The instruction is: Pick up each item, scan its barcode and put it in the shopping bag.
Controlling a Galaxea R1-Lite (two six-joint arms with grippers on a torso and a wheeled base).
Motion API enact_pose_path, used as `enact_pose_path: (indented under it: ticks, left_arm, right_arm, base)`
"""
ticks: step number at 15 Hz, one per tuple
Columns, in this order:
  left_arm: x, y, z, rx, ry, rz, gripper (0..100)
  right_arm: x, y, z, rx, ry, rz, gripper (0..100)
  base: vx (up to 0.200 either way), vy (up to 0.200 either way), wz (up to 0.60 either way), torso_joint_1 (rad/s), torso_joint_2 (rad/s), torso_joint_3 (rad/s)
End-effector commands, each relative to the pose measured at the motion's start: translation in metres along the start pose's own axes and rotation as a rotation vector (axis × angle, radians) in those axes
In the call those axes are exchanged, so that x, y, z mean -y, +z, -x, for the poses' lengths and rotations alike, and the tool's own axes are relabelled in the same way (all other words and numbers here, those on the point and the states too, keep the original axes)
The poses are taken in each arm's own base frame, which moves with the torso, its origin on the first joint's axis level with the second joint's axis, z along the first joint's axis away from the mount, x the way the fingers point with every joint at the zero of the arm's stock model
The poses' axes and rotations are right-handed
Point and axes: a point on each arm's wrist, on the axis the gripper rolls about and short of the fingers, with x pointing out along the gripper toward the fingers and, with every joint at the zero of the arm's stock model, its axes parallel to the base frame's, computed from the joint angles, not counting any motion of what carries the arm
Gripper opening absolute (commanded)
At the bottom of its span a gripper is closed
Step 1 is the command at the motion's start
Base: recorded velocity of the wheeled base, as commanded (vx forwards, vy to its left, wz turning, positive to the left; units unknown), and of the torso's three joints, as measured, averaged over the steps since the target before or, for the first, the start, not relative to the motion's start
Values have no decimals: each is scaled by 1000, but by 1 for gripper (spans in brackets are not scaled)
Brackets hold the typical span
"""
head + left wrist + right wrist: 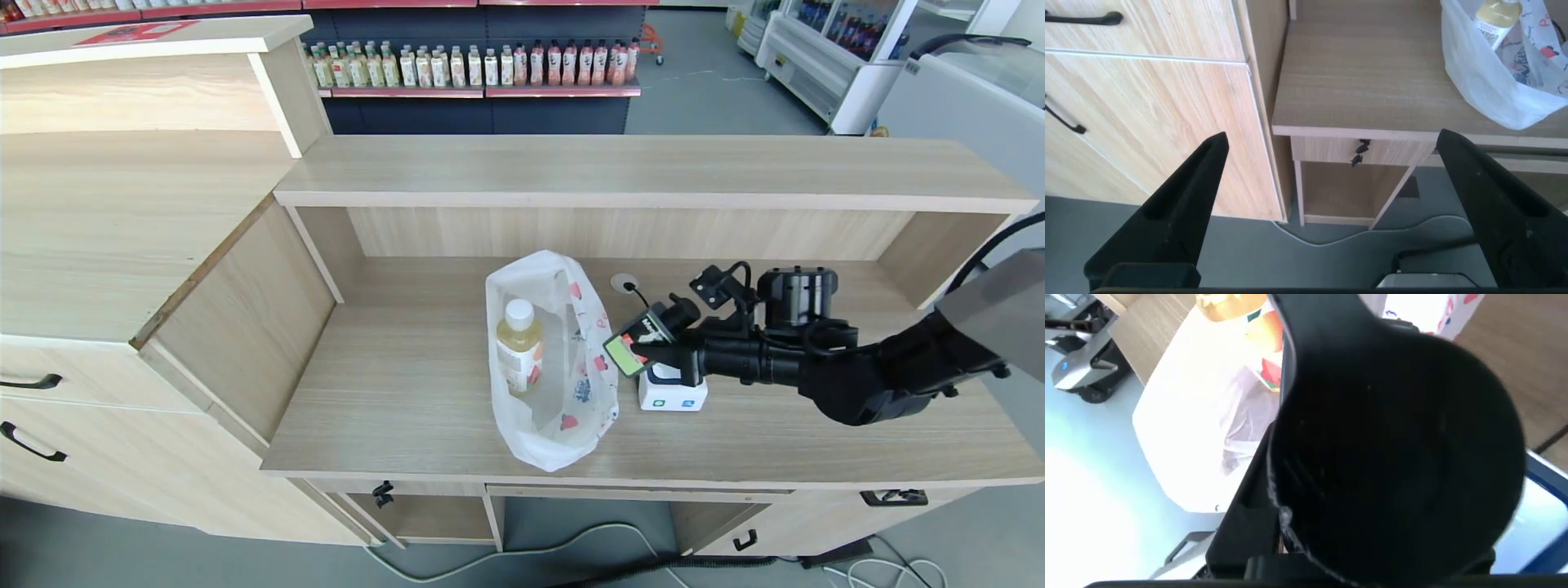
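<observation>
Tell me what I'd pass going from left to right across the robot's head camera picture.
Drawer handles → shopping bag with a bottle inside → black item, held in the right gripper.

No words or numbers can be read here. The bottle (519,347) in the shopping bag (563,433), near the front edge of the counter (392,408), has a label. The small black item (645,339) beside the bag has white letters. Both are too tiny to read.
</observation>
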Motion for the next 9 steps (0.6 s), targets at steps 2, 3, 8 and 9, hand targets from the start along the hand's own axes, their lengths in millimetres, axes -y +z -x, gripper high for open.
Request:
enact_pose_path:
  ticks: [2,3,8,9]
  left_arm:
    - [0,0,0,0,0,0,100]
    - [0,0,0,0,0,0,100]
    - [0,0,0,0,0,0,100]
    - [0,0,0,0,2,0,100]
  right_arm:
    - [-12,-24,-50,-30,80,3,0]
    - [-13,-26,-61,-27,93,13,0]
    - [-17,-35,-99,-22,62,81,0]
    - [-18,-37,-102,-24,66,80,0]
  base:
    - [0,0,0,0,0,0]
    - [0,0,0,0,0,0]
    - [0,0,0,0,0,0]
    - [0,0,0,0,0,0]
